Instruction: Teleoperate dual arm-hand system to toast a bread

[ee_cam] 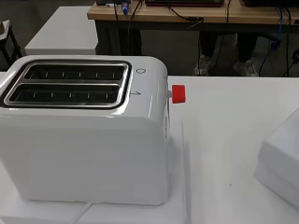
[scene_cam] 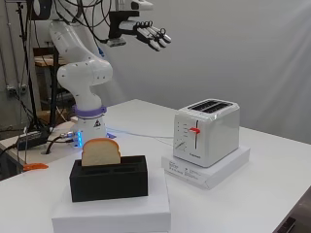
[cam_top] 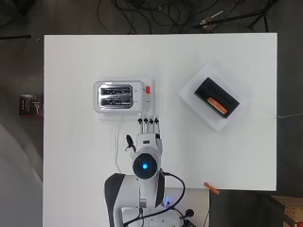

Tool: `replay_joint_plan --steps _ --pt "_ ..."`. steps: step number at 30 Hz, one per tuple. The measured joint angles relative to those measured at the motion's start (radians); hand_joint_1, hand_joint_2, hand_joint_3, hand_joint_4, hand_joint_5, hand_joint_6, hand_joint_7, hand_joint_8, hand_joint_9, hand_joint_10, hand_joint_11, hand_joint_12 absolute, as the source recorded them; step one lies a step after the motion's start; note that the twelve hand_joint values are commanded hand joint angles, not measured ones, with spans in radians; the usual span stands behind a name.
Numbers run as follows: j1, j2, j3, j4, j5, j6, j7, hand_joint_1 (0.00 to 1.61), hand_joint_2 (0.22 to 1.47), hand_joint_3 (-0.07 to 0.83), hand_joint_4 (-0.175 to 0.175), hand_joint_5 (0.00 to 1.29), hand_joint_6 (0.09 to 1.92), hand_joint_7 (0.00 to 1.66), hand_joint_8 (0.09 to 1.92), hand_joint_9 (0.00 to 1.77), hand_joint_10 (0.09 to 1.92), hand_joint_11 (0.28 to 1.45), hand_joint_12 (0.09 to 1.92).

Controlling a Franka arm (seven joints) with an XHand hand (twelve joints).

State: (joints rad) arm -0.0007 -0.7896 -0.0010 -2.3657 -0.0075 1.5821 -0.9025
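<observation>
- High above the bench, hand hangs empty, fingers straight.
- Bread slice stands in black holder, well apart from toaster.
- Risk: a skewed pinch could tip the slice or drag the holder.

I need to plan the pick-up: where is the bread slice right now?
The bread slice stands upright in the black holder on a white box, to the toaster's right in the overhead view, far from the raised hand.
</observation>
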Motion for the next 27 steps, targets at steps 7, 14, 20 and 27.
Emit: replay_joint_plan --steps 7,14,20,27 --pt "-0.008 0.018 -0.027 0.036 -0.003 -0.023 0.006 0.24 1.21 0.004 -0.065 0.27 0.09 0.47 0.09 0.61 0.09 0.49 0.09" --pt "-0.026 0.142 -0.094 0.128 -0.03 -0.098 0.049 0.28 1.19 -0.002 -0.09 0.28 0.09 0.49 0.09 0.59 0.09 0.47 0.09" --pt "-0.052 0.3 -0.177 0.211 -0.097 -0.148 0.199 0.2 1.18 -0.003 -0.009 0.37 0.09 0.48 0.09 0.63 0.09 0.53 0.09" --pt "-0.076 0.413 -0.29 0.25 -0.136 -0.182 0.36 0.22 1.07 -0.01 -0.002 0.48 0.09 0.6 0.09 0.78 0.09 0.57 0.09"
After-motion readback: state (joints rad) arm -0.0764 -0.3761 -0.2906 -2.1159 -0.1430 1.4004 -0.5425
